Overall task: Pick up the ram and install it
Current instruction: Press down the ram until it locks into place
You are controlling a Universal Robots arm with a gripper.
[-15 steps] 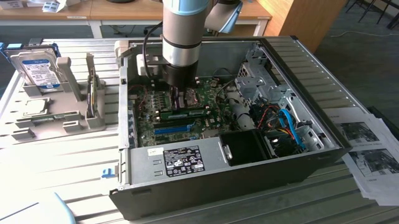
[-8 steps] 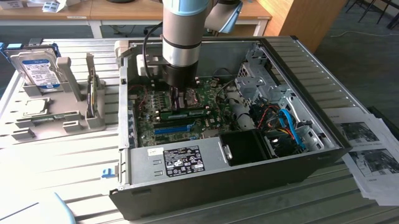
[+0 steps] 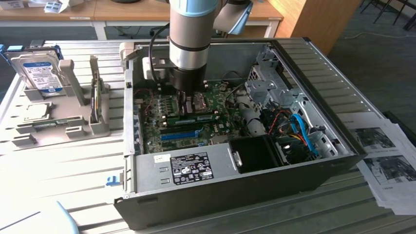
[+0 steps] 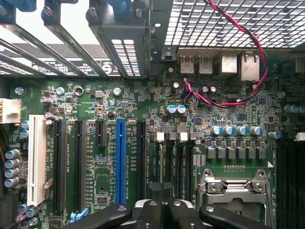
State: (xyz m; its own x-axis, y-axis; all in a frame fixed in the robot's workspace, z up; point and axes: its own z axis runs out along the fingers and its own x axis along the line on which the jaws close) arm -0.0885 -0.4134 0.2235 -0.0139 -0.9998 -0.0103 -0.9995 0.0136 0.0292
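Setting: a robotics lab or electronics workshop. An open desktop computer case (image 3: 260, 165) lies on a slatted metal worktable (image 3: 71, 170), its motherboard (image 4: 157, 143) exposed. A grey fixture rack (image 3: 58, 114) beside it holds a hard drive (image 3: 38, 73). Printed instruction sheets (image 3: 383, 156) lie nearby; wooden desks (image 3: 117, 14) stand behind.

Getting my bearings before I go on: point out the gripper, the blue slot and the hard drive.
gripper (image 4: 163, 191): wrist view, midway between its shut fingertips.
blue slot (image 4: 120, 152): wrist view, middle of its length.
hard drive (image 3: 38, 73): exterior view, on its blue-white label.
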